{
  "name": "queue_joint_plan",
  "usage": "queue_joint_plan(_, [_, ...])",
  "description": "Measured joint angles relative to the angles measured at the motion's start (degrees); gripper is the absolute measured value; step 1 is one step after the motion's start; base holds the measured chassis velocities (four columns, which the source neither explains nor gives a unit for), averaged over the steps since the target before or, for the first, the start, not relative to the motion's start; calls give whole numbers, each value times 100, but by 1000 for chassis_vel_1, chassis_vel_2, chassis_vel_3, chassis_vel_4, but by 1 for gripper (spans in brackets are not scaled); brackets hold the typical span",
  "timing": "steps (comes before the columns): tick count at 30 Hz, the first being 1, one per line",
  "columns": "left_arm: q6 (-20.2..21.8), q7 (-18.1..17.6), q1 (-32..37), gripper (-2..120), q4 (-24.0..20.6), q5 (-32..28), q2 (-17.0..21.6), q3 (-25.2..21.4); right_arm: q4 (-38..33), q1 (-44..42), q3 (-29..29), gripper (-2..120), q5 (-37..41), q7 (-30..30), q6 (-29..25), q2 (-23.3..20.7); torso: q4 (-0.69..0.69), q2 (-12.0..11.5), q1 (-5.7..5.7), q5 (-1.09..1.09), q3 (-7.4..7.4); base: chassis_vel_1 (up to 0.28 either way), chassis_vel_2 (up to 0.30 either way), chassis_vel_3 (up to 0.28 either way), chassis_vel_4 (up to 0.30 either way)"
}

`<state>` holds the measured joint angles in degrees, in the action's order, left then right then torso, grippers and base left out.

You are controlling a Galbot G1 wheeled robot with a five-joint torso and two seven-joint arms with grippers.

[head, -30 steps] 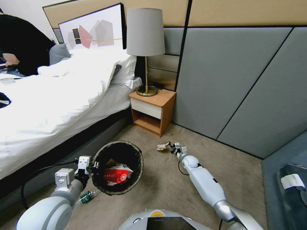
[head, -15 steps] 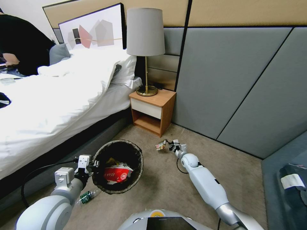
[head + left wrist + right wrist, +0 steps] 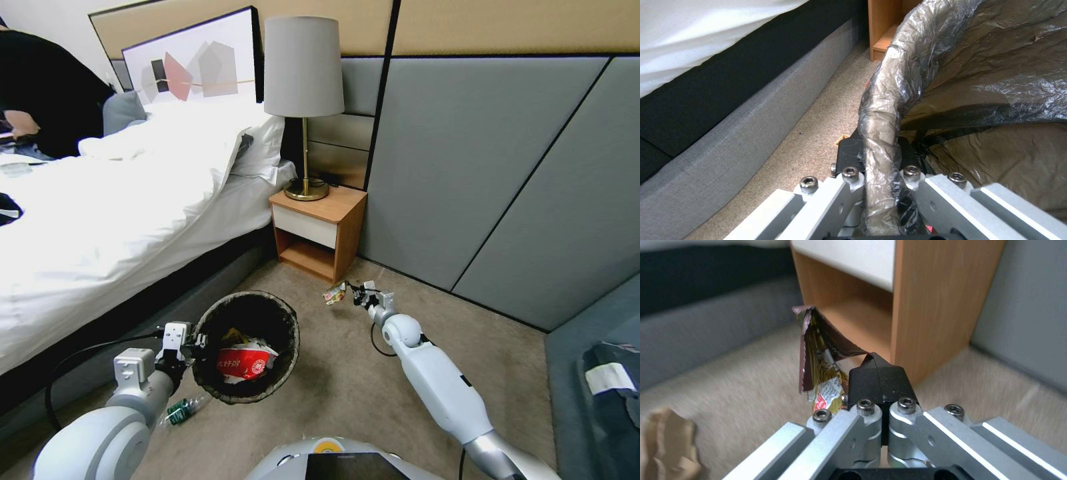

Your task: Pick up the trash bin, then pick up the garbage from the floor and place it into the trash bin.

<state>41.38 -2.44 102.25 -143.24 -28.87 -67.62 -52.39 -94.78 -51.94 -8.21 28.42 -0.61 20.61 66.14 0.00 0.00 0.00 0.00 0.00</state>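
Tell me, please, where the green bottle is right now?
In the head view, the green bottle lies on the floor at the robot's left, beside the trash bin and under the left arm.

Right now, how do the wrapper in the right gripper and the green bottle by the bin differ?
The wrapper is pinched in the shut right gripper and hangs clear of the floor near the nightstand; the green bottle lies on the floor beside the trash bin, ungripped. The wrapper is flat, crumpled brown foil; the bottle is a rounded green container. Neither is in the bin yet.
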Motion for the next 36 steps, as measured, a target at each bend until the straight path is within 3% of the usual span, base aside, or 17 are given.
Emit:
queue_joint_plan(2, [2,-1,-14,1,0,-5,7,-1,-537,-4,-11,0,150,-56,128,-259,-1,0,0,0,0,0,0,0,0])
queue_joint_plan(10, [34,-3,-54,1,0,-27,21,11,-1304,45,-44,0,470,-157,321,-655,-1,0,0,1,0,0,0,0,0])
queue_joint_plan(24, [56,-6,-55,1,0,-27,20,19,-2067,229,-43,0,934,-310,502,-868,0,0,0,0,0,0,0,0,0])
queue_joint_plan(36, [69,-6,-63,1,0,7,17,46,-3197,852,-43,0,1992,-605,848,-1088,0,0,0,0,0,0,0,0,0])
